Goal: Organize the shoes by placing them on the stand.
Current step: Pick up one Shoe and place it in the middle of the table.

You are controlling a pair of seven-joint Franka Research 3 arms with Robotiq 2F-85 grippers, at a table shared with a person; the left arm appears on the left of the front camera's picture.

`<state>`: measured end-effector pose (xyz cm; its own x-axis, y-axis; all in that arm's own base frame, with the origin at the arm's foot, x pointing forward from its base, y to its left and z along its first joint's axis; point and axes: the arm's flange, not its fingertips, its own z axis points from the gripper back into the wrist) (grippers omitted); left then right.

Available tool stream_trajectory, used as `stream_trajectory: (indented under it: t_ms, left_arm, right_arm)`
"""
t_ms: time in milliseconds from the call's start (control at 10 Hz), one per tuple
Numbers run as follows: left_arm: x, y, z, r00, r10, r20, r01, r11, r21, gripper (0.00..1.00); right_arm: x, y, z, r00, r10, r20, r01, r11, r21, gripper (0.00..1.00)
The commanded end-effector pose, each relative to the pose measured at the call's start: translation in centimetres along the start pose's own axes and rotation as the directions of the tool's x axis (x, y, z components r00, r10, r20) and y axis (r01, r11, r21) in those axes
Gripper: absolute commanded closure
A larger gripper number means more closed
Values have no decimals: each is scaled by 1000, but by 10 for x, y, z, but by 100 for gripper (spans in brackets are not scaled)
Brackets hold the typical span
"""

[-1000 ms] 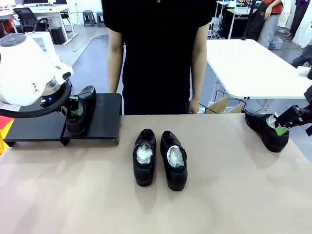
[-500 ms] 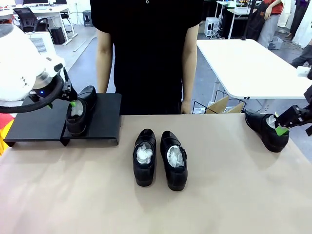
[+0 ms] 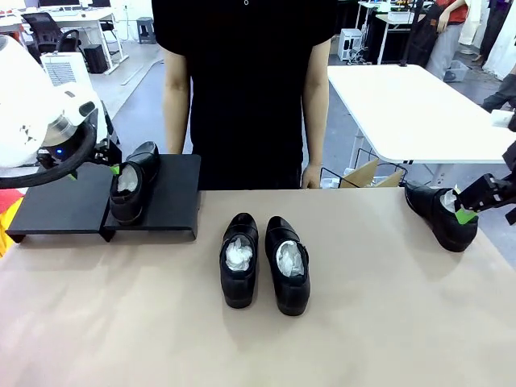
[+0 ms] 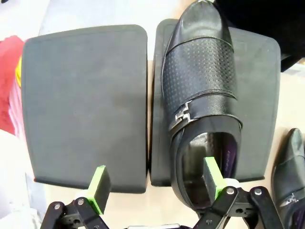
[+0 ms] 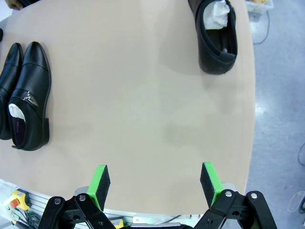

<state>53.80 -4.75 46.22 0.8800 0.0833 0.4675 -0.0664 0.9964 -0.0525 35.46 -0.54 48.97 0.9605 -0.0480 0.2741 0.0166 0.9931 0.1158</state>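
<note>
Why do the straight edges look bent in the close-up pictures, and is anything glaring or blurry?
Left wrist view: the wide lens bows the edges of the stand outward, and the shoe on it shows a soft sheen at the toe. Right wrist view: the table edge curves likewise. Front view: even light, faint shadows.

Low black two-panel stand [image 4: 86, 95]: matt, finely grained surface.
Black leather dress shoe [image 4: 200, 90] on the stand: glossy smooth toe, pin-perforated band over the instep, small shiny metal buckle [image 4: 183, 113].
Pair of black glossy leather shoes [image 3: 239, 290] to the right of the stand: crumpled white paper stuffing [image 3: 239, 253].
Beige desk [image 3: 387, 322]: smooth, matt top.
Left end effector [image 4: 156, 181]: black fingers [image 4: 66, 214], matt green pads [image 4: 99, 183].
</note>
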Motion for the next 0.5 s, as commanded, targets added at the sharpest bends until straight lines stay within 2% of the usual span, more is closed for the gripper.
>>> stream_trajectory:
  t_ms: [0,200,400]
  left_arm:
    - [5,-2,-2,1000,-1,4,1,1000,-2,0]
    - [1,-1,-3,1000,-1,-3,1,1000,-1,0]
    - [-3,-10,74,983,-9,184,8,1000,8,0]
  right_arm:
    - [1,0,0,1000,-4,6,4,1000,1,0]
    - [1,0,0,1000,-4,6,4,1000,1,0]
    - [1,0,0,1000,-4,6,4,1000,1,0]
